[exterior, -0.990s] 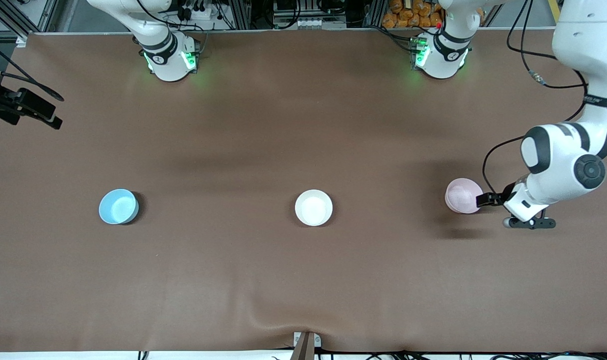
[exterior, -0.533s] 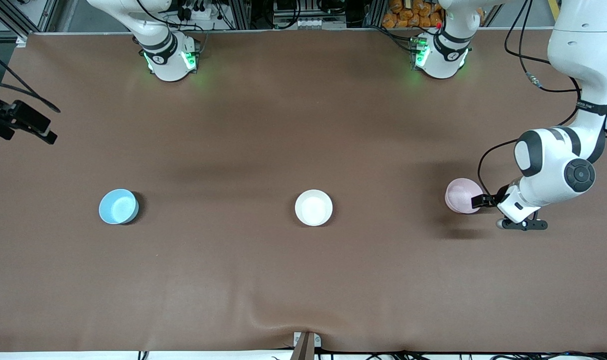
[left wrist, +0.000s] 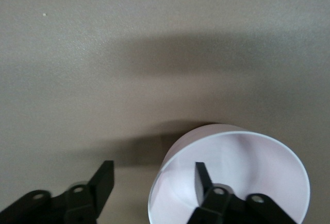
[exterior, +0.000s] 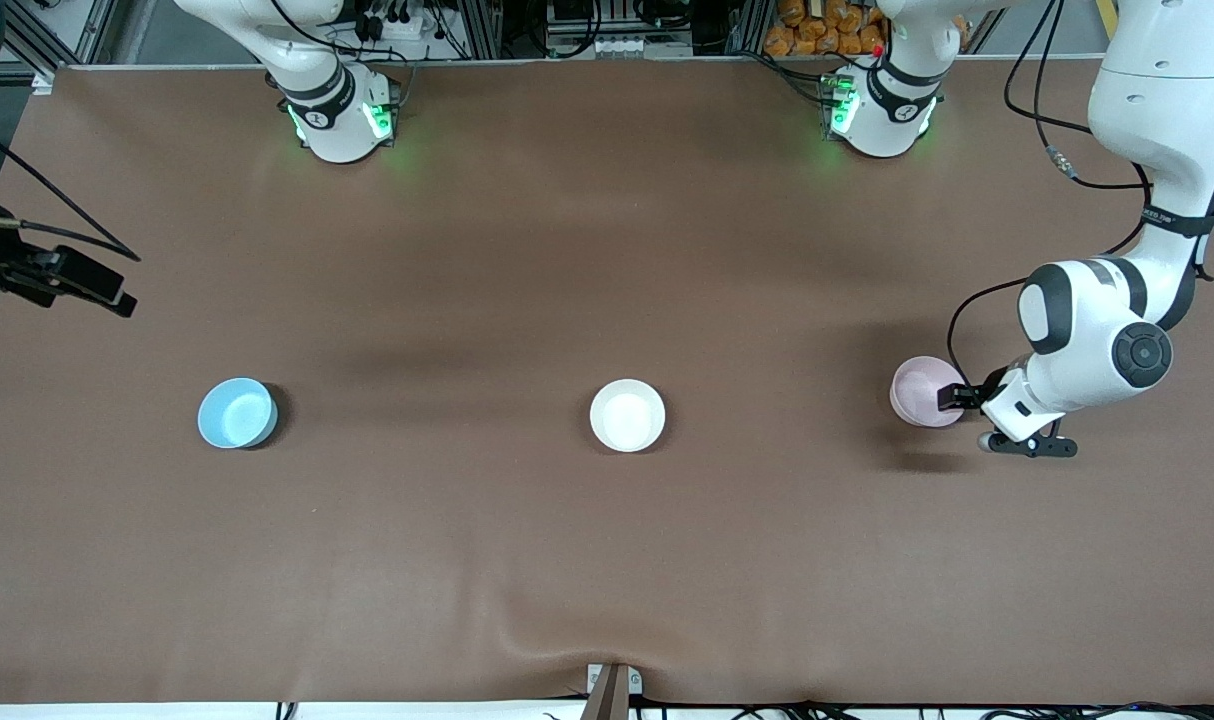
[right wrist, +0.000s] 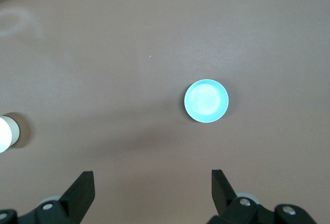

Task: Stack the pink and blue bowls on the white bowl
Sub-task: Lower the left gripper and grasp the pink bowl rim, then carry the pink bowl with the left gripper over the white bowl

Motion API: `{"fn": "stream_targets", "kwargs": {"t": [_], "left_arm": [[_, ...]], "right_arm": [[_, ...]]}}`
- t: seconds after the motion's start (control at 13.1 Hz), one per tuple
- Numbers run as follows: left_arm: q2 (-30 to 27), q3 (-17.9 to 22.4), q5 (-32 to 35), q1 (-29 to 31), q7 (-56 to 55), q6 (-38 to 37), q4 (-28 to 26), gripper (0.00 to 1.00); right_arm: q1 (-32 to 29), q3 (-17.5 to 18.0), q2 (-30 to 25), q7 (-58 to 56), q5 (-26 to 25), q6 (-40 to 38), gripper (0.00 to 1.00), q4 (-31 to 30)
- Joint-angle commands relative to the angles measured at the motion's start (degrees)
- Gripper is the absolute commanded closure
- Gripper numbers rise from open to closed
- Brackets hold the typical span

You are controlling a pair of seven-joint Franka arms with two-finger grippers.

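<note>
We have brought the left gripper (left wrist: pixel 149 183) in over the rim of the pink bowl (exterior: pixel 925 391) since a second ago: one of the fingers (left wrist: pixel 202 180) now sits inside the bowl and the other outside its wall, apart but narrowing. The wall is not yet pinched, so we judge the grasp is about to close. The bowl rests on the tabletop (exterior: pixel 607 520) at the left arm's end. The right gripper (right wrist: pixel 152 190) hangs high with fingers wide apart, above the blue bowl (exterior: pixel 236 412), and has drifted. The white bowl (exterior: pixel 627 415) waits between, still bare.
</note>
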Motion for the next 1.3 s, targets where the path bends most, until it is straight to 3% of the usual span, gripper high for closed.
{"fn": "stream_targets", "kwargs": {"t": [0.0, 0.15, 0.38, 0.69, 0.99, 1.22], "left_arm": [[-1.3, -0.2, 1.3, -0.4, -0.4, 0.5, -1.1, 0.85], [-1.3, -0.2, 1.2, -0.8, -0.6, 0.4, -0.6, 1.0], [-2.1, -1.0, 1.1, -0.8, -0.4, -3.6, 1.9, 1.0], [-2.1, -5.8, -0.6, -1.0, -6.1, -16.2, 12.9, 1.0], [-1.6, -10.2, -4.7, -1.9, -8.4, -16.9, 17.9, 1.0], [-0.6, -10.6, -5.4, -7.8, -16.8, -16.9, 21.1, 1.0]], "right_arm": [[-1.0, 0.3, 0.6, 0.3, 0.2, 0.2, 0.0, 0.6], [-1.2, 0.2, 0.7, -0.1, -0.1, 0.4, 0.0, 0.5], [-1.7, 0.1, 2.1, -0.1, -0.1, 0.6, 0.0, 0.5], [-1.8, 0.2, 6.4, 0.0, -4.6, 1.0, 0.0, 0.6], [-2.7, 0.2, 6.7, -0.2, -4.3, 0.4, 0.0, 0.4], [-2.8, 0.2, 8.2, 0.2, -4.5, 0.0, 0.0, 0.3]]}}
